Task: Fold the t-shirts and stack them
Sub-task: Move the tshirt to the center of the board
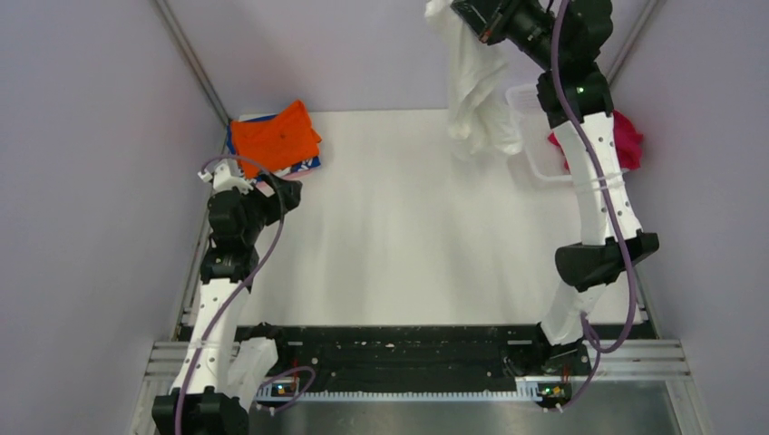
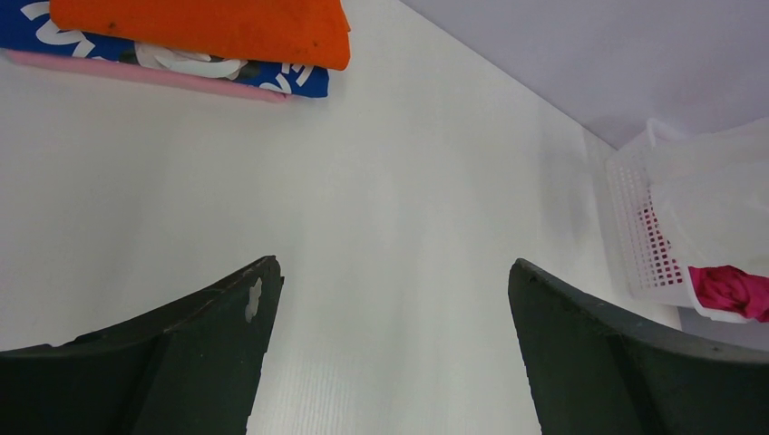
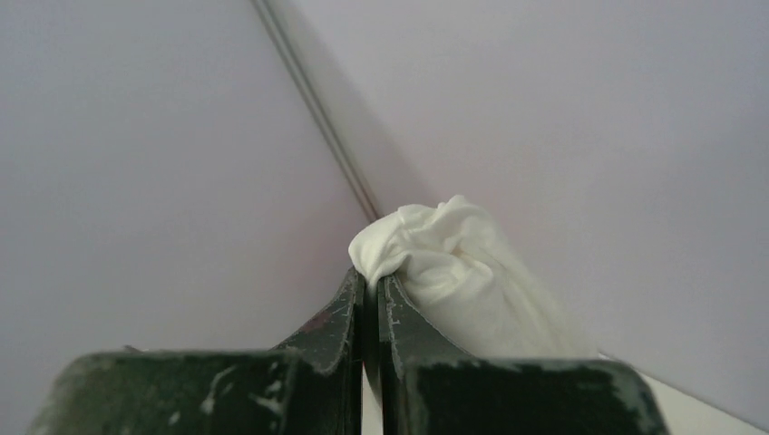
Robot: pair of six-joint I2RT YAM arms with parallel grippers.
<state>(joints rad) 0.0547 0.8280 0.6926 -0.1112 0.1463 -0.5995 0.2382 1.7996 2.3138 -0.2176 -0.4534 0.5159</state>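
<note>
Right, the right gripper (image 3: 370,283) is up high above the white mesh basket (image 1: 529,136), jaws clenched tight on a bunched knot of the white t-shirt (image 3: 453,263). That shirt hangs down in a long crumpled drape just to the left of the basket, and its lower end comes down level with the basket's rim. Whether it touches the table (image 1: 390,236) I can't tell from where I stand.

Inside the basket, toward its right side, sits the magenta-pink t-shirt (image 1: 627,138), spilling a little over the edge.

Well away from the basket, at the far left corner of the table, there's a folded pile: the orange t-shirt (image 1: 274,136) on top, the blue-patterned t-shirt (image 2: 91,41) under it, and a pink layer (image 2: 136,72) at the bottom.

The left gripper (image 2: 390,308) hangs low, well left of the basket and just on the near side of that pile, fingers spread wide with nothing between them.
</note>
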